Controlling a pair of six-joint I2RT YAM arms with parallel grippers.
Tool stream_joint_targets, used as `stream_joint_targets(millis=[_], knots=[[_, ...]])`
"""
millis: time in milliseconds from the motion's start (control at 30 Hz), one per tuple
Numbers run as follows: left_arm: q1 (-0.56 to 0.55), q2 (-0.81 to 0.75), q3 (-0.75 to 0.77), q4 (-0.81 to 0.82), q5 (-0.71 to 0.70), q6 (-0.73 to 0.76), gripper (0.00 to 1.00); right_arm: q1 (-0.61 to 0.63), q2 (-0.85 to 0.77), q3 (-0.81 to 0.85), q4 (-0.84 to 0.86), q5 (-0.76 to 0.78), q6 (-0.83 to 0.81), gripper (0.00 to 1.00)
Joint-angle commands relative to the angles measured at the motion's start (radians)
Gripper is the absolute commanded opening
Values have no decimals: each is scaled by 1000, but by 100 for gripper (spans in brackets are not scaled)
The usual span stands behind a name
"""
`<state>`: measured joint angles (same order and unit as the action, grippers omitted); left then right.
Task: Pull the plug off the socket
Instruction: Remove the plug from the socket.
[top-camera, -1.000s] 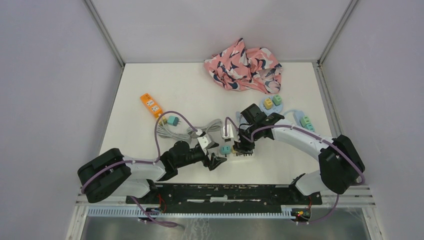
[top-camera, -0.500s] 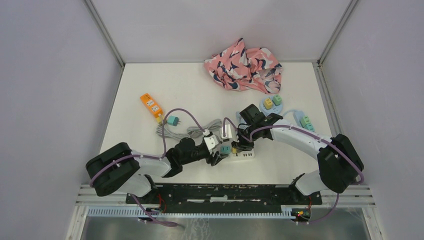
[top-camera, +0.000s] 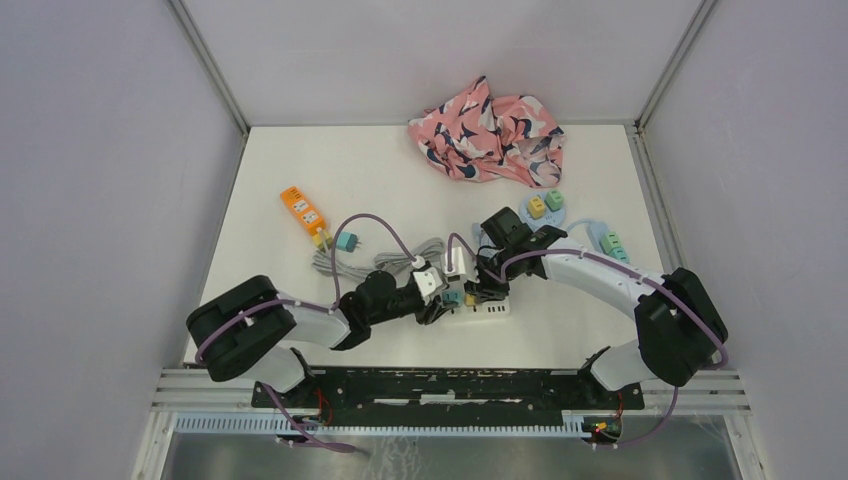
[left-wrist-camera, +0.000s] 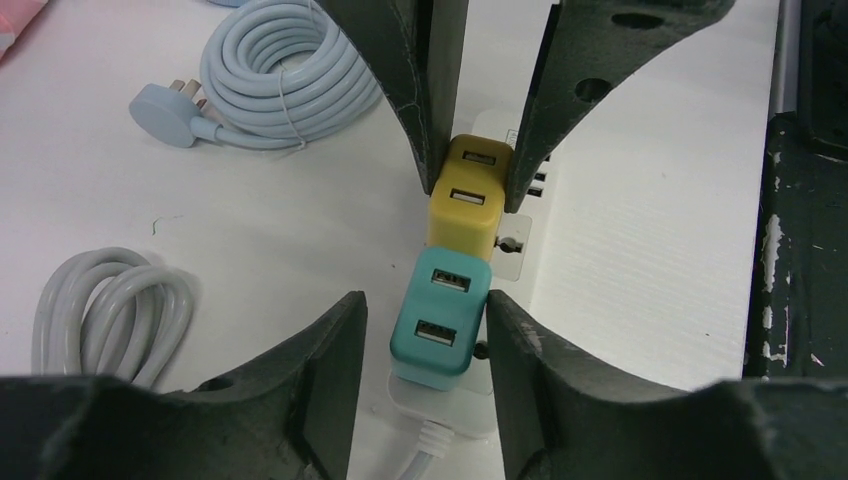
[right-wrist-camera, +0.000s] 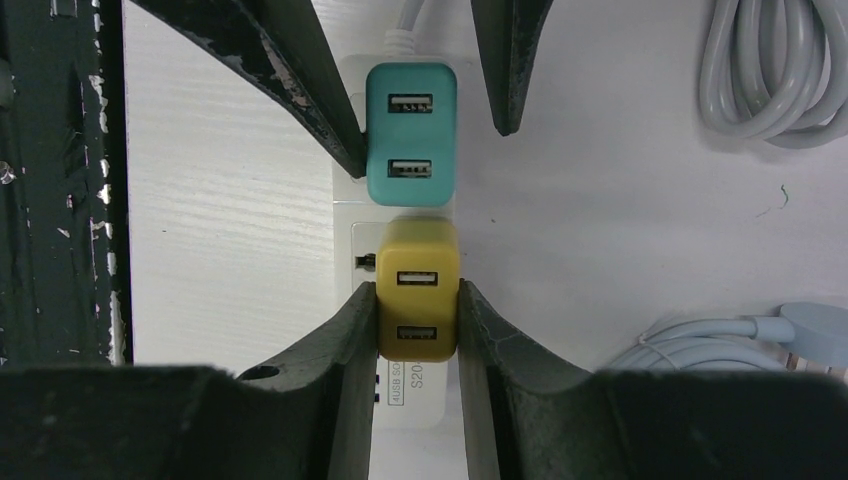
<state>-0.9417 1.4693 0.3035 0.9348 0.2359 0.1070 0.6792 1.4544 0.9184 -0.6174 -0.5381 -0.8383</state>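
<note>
The left gripper (left-wrist-camera: 425, 310) is straddling the smooth, rounded teal plug (left-wrist-camera: 440, 315), its matte black jaws parted and one finger touching, while beyond it the right gripper (right-wrist-camera: 415, 295) is clamping the boxy yellow plug (right-wrist-camera: 418, 300), both plugs sitting in the largely covered white socket strip (left-wrist-camera: 515, 250), prongs hidden.

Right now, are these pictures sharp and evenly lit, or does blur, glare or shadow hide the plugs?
Top external view: soft, even light, no glare, but the teal plug shows small. Left wrist view: teal plug and yellow plug sharp; the fingers of the left hand dark, with little detail. Right wrist view: equally sharp, the power strip white without glare, shadows faint.
</note>
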Motion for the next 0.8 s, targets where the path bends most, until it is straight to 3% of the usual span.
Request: stream_joint_targets(millis=[0,167,333,633,767], knots=[[2,41,55,6,37,50,49,13,-13,26,-4,-19,-13,13],[2,57,70,-20,46,51,22,12,-10,33,-11,-25,-10,7],[3,54,66,-27,46,56,4,9,-10,37,-15,-28,-5,0],[4,61,68,-34,56,63,3,2,-19,23,-25,-189,-15,0],[4,73,74,-33,71,56,3,4,-13,20,104,-159,157,0]])
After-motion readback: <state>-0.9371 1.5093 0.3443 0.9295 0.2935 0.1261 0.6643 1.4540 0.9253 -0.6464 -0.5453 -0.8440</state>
